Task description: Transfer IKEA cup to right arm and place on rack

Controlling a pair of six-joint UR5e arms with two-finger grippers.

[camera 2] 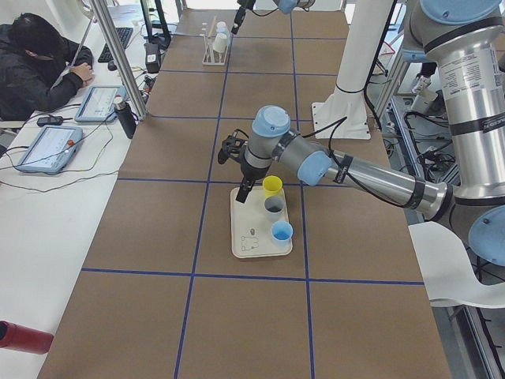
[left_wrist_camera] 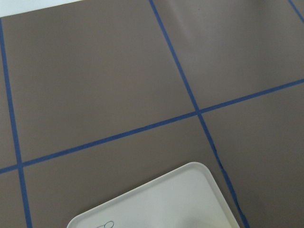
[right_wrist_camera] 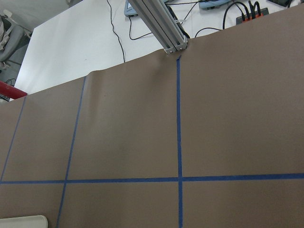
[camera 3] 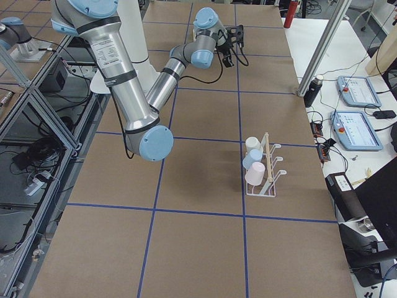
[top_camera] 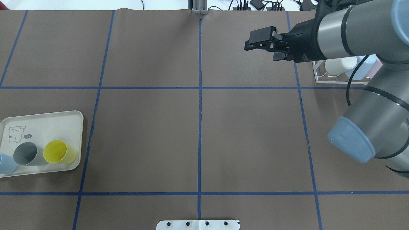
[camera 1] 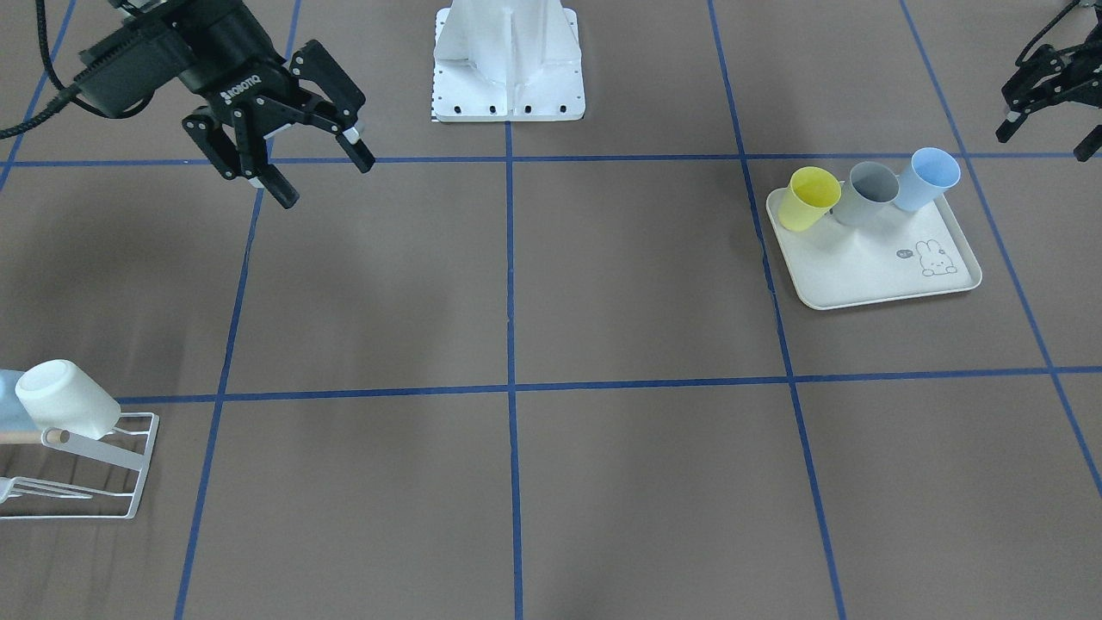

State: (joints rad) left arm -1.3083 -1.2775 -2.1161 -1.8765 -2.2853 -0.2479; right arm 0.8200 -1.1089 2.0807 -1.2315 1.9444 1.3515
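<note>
Brown paper-like tabletop (camera 1: 603, 284): matt, faintly creased, with smooth blue tape lines (camera 1: 510, 258). At 3 o'clock, cream rounded-square tray (camera 1: 861, 275), smooth satin plastic look. Yellow cup (camera 1: 807, 200), grey cup (camera 1: 865, 194), light-blue cup (camera 1: 925, 178): matt plastic. At 8 o'clock, white coated-wire rack (camera 1: 129, 482), pale wooden dowel (camera 1: 34, 437), white cup (camera 1: 65, 398) slightly glossy. Right arm (top_camera: 351, 32): brushed grey metal, smooth light-blue caps (top_camera: 351, 140). Right gripper (camera 1: 325, 176): matt black.

Only legible text I get: "ROBOTIQ" in white on the black body of the right end effector (camera 1: 323, 176). The tray (camera 1: 861, 280) has a small dark bubble (camera 1: 904, 254) next to its rabbit drawing (camera 1: 935, 258), but the marks inside are too small to read. Tablet (camera 2: 49, 148) screen is unreadable.
</note>
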